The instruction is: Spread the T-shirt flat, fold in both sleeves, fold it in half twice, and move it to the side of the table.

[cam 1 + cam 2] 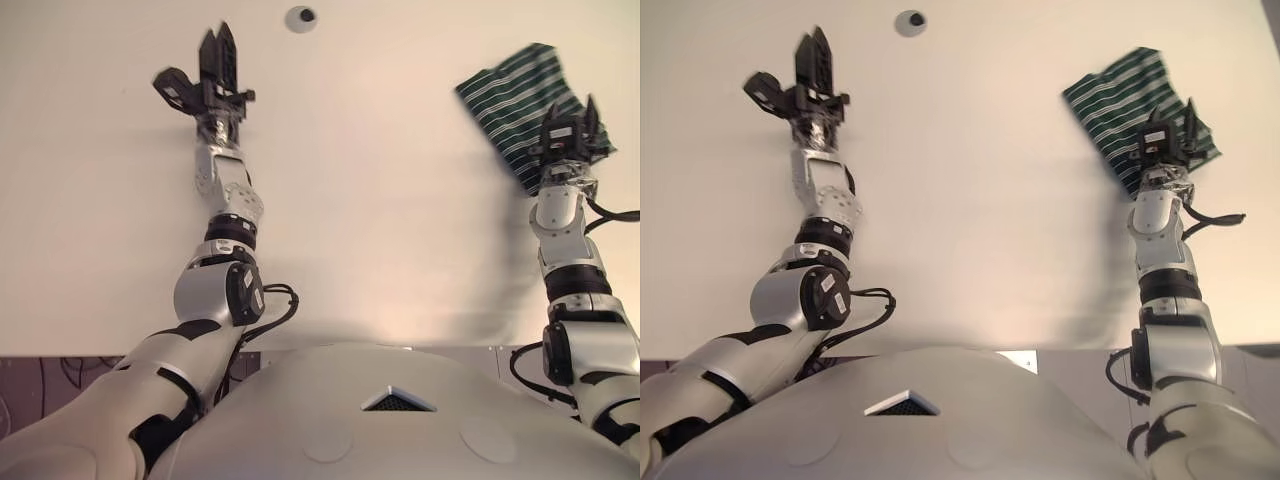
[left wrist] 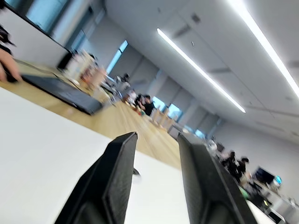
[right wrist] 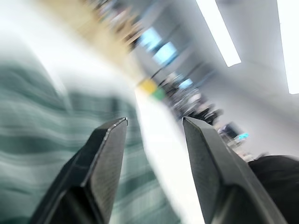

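Nearest the robot, the smooth white tabletop (image 1: 380, 200) lies bare between the two outstretched arms. Farther out on the robot's right, the right two-finger black gripper (image 1: 572, 118) hangs over the near edge of the dark green T-shirt with thin white stripes (image 1: 515, 85). Its fingers are spread with nothing between them, so it grips nothing; whether a fingertip touches the cloth I cannot tell. The shirt is a compact, roughly rectangular packet turned at an angle to the table's edges. No sleeves stick out, and it sits close to the right side of the table. Across the table on the robot's left, well apart from the shirt, the left two-finger black gripper (image 1: 220, 40) is held above bare tabletop. Its fingers stand slightly parted and it carries nothing. Beyond it, near the far edge, a small grey round fitting with a dark centre (image 1: 301, 17) is set into the surface. Judging from how the shirt lies, the spreading, the sleeve folds and the two halvings look done, since the packet is small and layered. The move to the side also appears complete or very nearly so. What seems left is little: perhaps a nudge to square the packet or bring it closer to the edge, then clearing the right arm away without dragging the top layer open.
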